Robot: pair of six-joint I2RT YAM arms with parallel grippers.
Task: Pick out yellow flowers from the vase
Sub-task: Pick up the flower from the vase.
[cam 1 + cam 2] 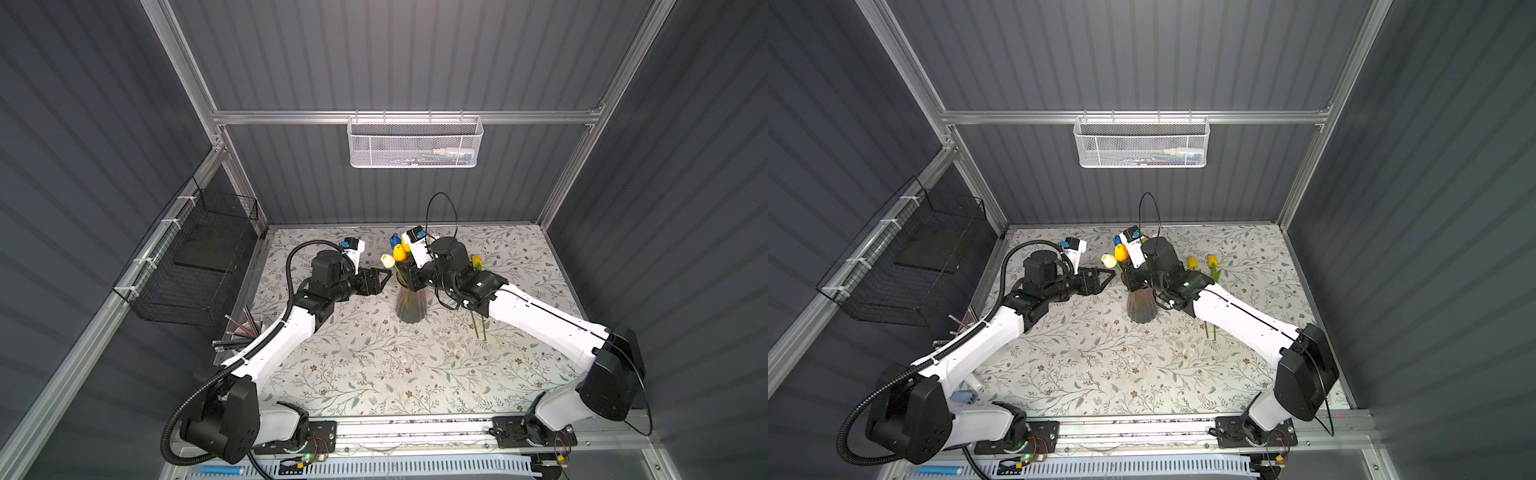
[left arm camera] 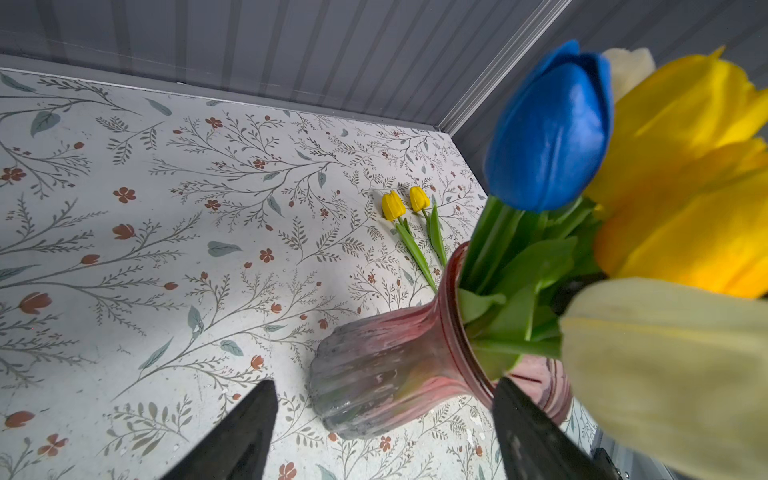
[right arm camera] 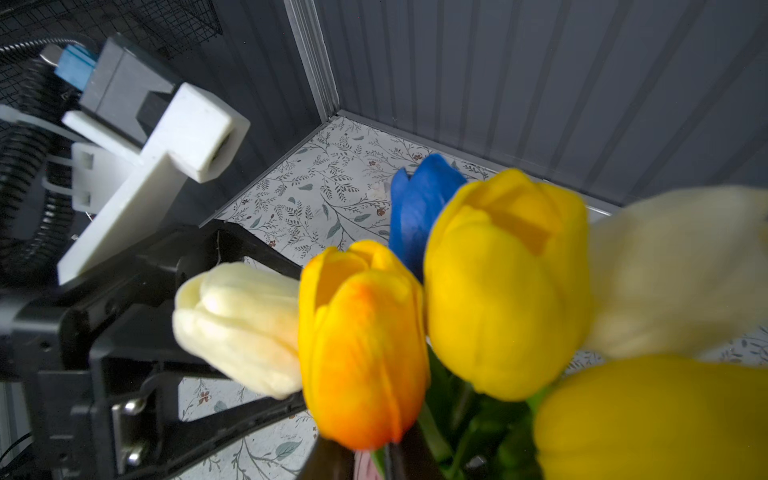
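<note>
The smoky ribbed vase (image 1: 409, 305) (image 1: 1142, 309) (image 2: 386, 374) stands mid-table with yellow flowers (image 1: 400, 252) (image 3: 507, 286) bunched among white and blue tulips. An orange-tinged yellow flower (image 3: 361, 345) sits right above my right gripper (image 3: 374, 461) (image 1: 411, 277), which hangs over the vase mouth, shut on a green stem below that head. Two yellow flowers (image 1: 1192, 262) (image 2: 392, 205) lie on the table right of the vase, partly under the right arm. My left gripper (image 2: 384, 382) (image 1: 384, 276) is open just left of the vase neck, holding nothing.
A blue tulip (image 2: 548, 133) and white tulips (image 3: 241, 328) share the vase. A cup of pencils (image 1: 245, 328) stands at the table's left edge. A black wire basket (image 1: 195, 266) hangs on the left wall and a white mesh basket (image 1: 415, 141) on the back rail.
</note>
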